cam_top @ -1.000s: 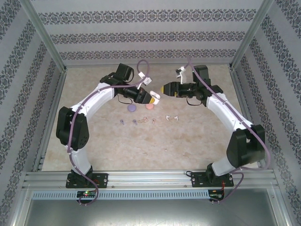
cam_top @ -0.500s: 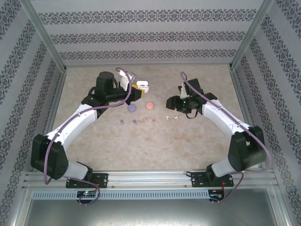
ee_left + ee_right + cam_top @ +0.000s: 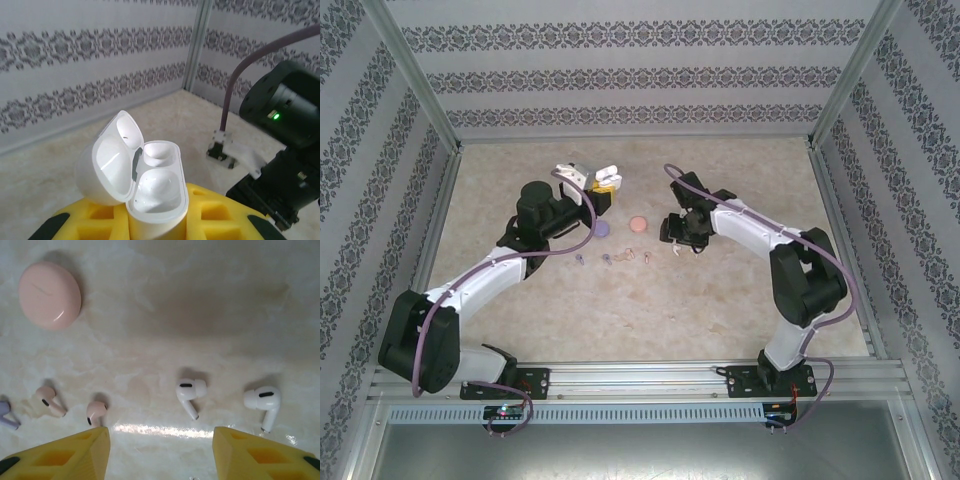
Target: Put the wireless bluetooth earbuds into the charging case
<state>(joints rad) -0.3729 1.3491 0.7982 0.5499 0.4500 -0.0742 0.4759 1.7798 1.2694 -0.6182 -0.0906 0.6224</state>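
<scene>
My left gripper (image 3: 604,186) is shut on a white charging case (image 3: 156,200), held upright above the table at the back left of centre. Its lid (image 3: 107,160) stands open and both wells are empty. My right gripper (image 3: 160,452) hangs open just above the table, pointing down. Two white earbuds (image 3: 190,392) (image 3: 262,402) lie just beyond its yellow fingertips (image 3: 75,452). Two pinkish-beige earbuds (image 3: 47,399) (image 3: 96,411) lie to their left, and a purple earbud (image 3: 5,416) shows at the frame edge. In the top view the earbuds form a row (image 3: 620,258).
A closed pink case (image 3: 50,295) and a closed purple case (image 3: 603,229) lie on the marble table just behind the earbud row. Patterned walls and metal posts (image 3: 197,45) fence the table. The right arm's wrist (image 3: 285,130) is close to the held case.
The left arm has pulled back and left, carrying the open white case. The right arm has swung left and down, and its open gripper now hovers over the white earbuds.
</scene>
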